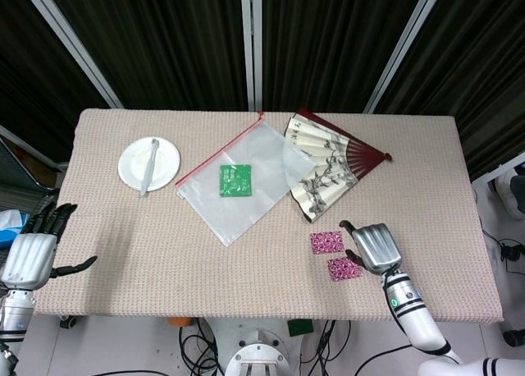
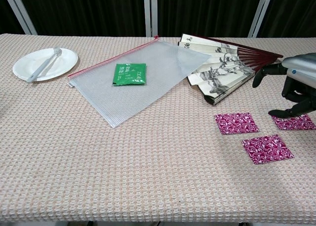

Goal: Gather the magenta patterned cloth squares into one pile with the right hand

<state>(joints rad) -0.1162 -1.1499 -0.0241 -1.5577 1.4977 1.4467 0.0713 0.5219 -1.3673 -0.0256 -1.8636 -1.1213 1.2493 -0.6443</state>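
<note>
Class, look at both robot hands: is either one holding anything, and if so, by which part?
Nothing is held. The right robot hand hangs open above the far-right cloth square, fingers curled downward but gripping nothing. The left robot hand is open beside the table.

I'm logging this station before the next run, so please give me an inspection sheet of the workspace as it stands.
Surface: table under a beige woven cloth.
Job's things: three magenta patterned cloth squares, lying apart and not piled: the left square, the near square and the right square, which is partly under the right hand.
Clutter: clear zip bag with red seal with a green sachet on top; painted folding fan with dark red ribs; white plate carrying a white utensil.
Hands: right hand above the right square, fingertips clear of it, holding nothing; left hand off the table's left edge, fingers spread.
Cables: some on the floor beneath the table.
Surroundings: dark curtains behind.
</note>
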